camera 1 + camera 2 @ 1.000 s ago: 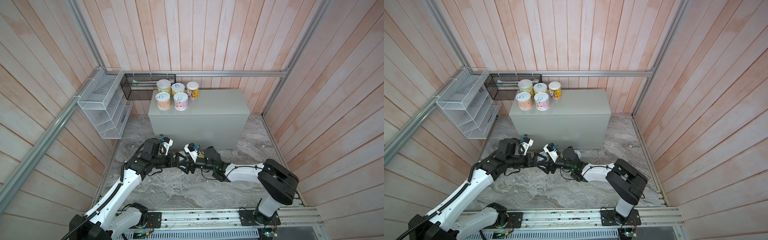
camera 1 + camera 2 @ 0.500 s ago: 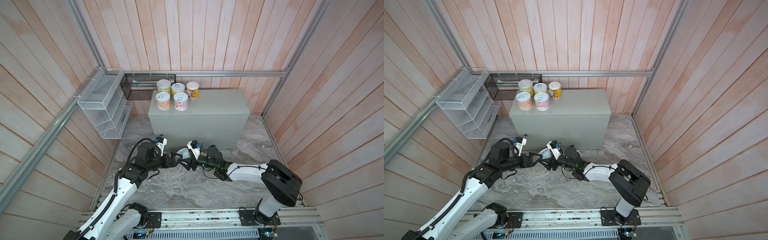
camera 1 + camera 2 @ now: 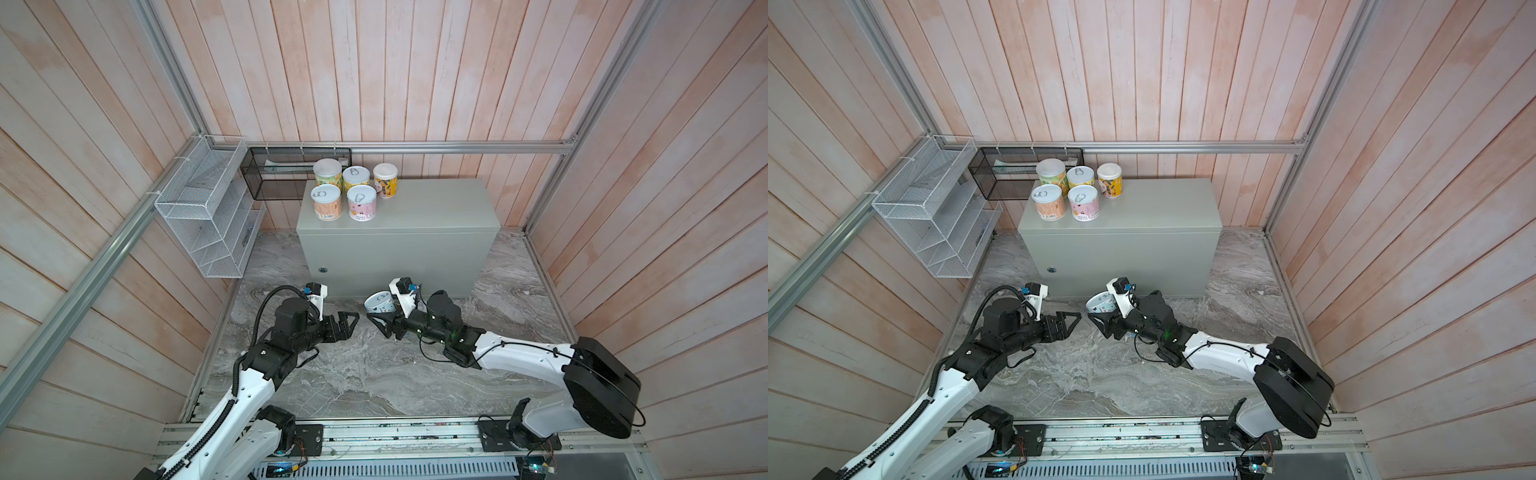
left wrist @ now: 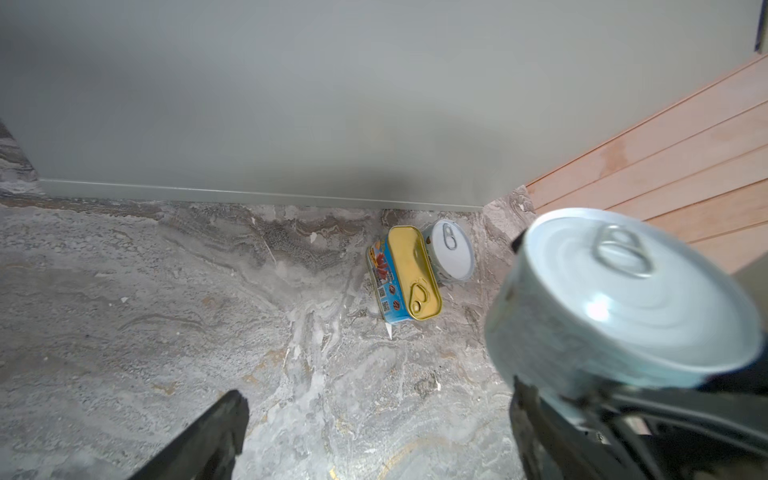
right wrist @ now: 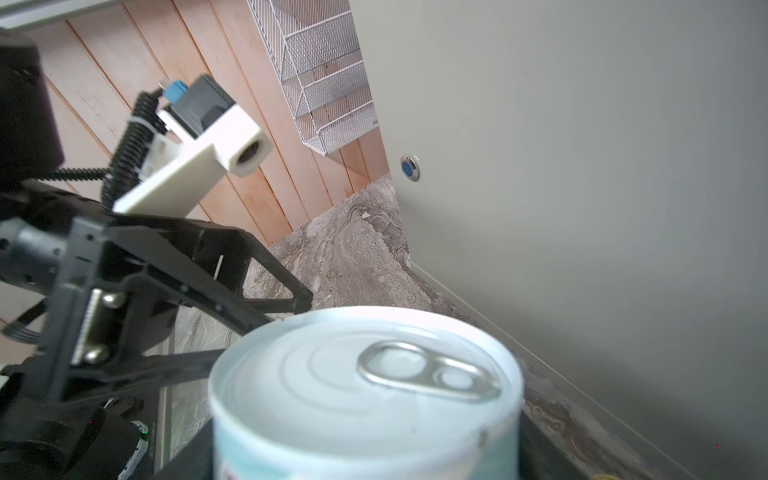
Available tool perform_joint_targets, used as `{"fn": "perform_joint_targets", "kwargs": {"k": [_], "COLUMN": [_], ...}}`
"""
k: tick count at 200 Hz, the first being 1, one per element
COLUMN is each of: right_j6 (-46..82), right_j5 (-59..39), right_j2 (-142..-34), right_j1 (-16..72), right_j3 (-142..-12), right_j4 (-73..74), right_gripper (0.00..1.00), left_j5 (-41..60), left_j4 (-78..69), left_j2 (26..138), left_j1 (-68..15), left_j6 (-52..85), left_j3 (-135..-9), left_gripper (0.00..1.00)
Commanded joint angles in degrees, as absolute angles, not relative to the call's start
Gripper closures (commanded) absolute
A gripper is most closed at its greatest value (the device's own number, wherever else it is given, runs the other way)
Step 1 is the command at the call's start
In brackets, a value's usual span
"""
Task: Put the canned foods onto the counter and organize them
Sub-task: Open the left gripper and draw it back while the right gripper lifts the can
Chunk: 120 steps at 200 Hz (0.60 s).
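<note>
Now the pale blue round can with a silver pull-tab lid (image 3: 379, 302) is gripped by the right pincer (image 3: 376, 312), whose jaws are partly closed around its body. The can is tilted, lid turned up and towards the other arm. It is held low over the marbled grey stone floor (image 3: 374, 374), just in front of the large plain grey metal worktop (image 3: 436, 208).

Five more cans stand upright in a tight cluster on the back left corner of the worktop in both top views:
- at the back, a white-lidded can with a green and yellow label (image 3: 327, 172), a yellow pull-tab can (image 3: 356, 178) and a white-lidded can with an orange label (image 3: 385, 180);
- in front, a peach pull-tab can (image 3: 326, 202) and a pink pull-tab can (image 3: 362, 202).

The left wrist view shows two more on the floor near the foot of the worktop. One is a flat gold oblong tin with a blue label (image 4: 405, 274). Right against it is a small round can with a pale pull-tab lid (image 4: 451, 251).

The left pincer (image 3: 348, 323) points at the right one, near it but apart, with its jaws spread wide and nothing between them.

A small round lock (image 3: 323, 269) sits low on the worktop's front. A white wire mesh basket (image 3: 208, 216) and a black mesh basket (image 3: 286, 174) hang on the wooden plank walls (image 3: 415, 83) beyond the worktop's left end.
</note>
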<state>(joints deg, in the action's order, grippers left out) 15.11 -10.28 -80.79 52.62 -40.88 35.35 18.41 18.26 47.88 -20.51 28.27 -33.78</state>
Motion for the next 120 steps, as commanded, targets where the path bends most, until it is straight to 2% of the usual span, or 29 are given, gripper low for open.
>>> {"fn": "perform_joint_targets", "kwargs": {"k": [1, 52, 77, 98, 120], "right_j6": [16.1, 16.0, 13.6, 10.9, 11.1], "right_j5": [-6.9, -2.0, -2.4, -2.1, -2.9], "right_j2": [-76.2, -66.1, -60.7, -57.3, -54.4], "right_j1": [52.4, 52.4, 52.2, 51.9, 51.0], "right_j3": [-39.8, -38.1, -40.6, -45.3, -47.3], "right_j4": [34.6, 26.9, 19.6, 11.2, 9.2], "right_gripper": [0.39, 0.39, 0.38, 0.37, 0.37], "left_j5": [15.4, 15.4, 14.3, 20.4, 20.6], "left_j4": [12.9, -6.1, -10.9, -19.1, -23.1], "left_j2": [47.1, 47.6, 48.7, 49.1, 49.1], "left_j1": [-20.2, -20.2, -20.2, -20.5, -21.7], "left_j6": [27.4, 28.7, 26.8, 26.5, 25.0], "left_j3": [-31.9, -22.0, -18.9, -14.6, -11.8], "left_gripper": [0.00, 0.00, 0.00, 0.00, 0.00]}}
